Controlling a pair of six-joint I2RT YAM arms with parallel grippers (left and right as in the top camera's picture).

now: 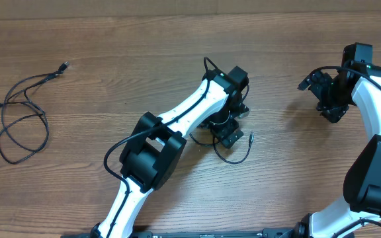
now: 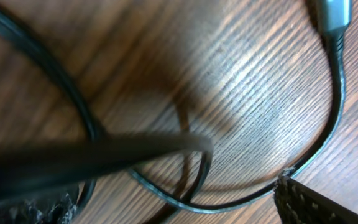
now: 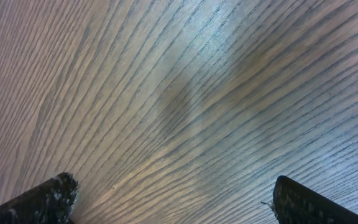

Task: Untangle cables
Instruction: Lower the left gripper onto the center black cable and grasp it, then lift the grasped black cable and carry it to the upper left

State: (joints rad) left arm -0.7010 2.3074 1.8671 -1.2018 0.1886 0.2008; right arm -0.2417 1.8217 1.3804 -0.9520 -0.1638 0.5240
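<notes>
At about nine o'clock on the table (image 1: 177,39), well apart from both arms, one cable (image 1: 47,129) lies alone in loose loops, its plug pointing toward one o'clock. It looks already separated. At the centre, the left gripper (image 1: 229,132) hangs low over the second cable (image 1: 233,161), whose loop spills out toward five o'clock. In the left wrist view its fingers (image 2: 300,200) stand spread wide with nothing pinched. The cord curves flat on the wood between them, up to a grey plug (image 2: 332,15) at one o'clock. A blurred dark strand crosses close to the lens, and what it is cannot be told. At three o'clock the right gripper (image 1: 328,104) hovers over bare wood, jaws likewise spread and empty. The step in hand seems to be laying out this second cable. The next move probably calls for closing the left gripper on the cable.
</notes>
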